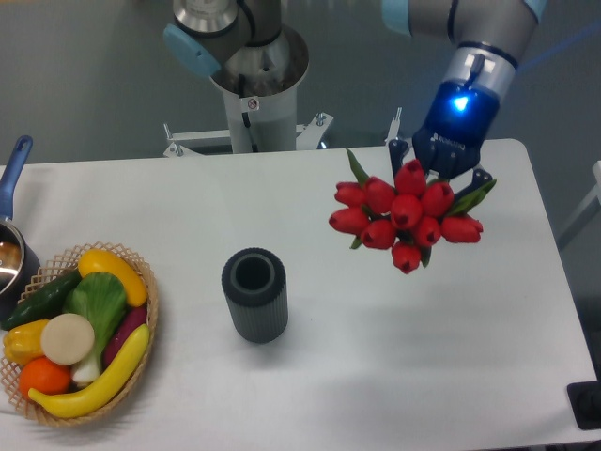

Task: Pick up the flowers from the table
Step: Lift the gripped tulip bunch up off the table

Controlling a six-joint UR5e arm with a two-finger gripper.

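A dark ribbed cylinder point(254, 294), open at the top, was seen standing upright near the middle of the white counter point(394, 376), well apart from everything else. At the left edge, a woven basket point(141, 324) was filled with a yellow banana, a green leafy vegetable, a cucumber, an orange and other produce, and a pot with a blue handle point(11, 188) was partly cut off beside it. The arm's grey base column point(254, 80) was seen behind the counter's far edge. Nothing was seen between the cylinder and the raised bunch.

The flowers point(406, 214) were held clear above the counter's right half, directly below the gripper point(441, 174), blooms turned toward the camera. The stems were hidden behind the blooms, and the jaws appeared to be closed on them, though the contact itself was concealed.

About 10 red tulip heads were shown in a tight cluster, with green leaves projecting at the upper left and right.
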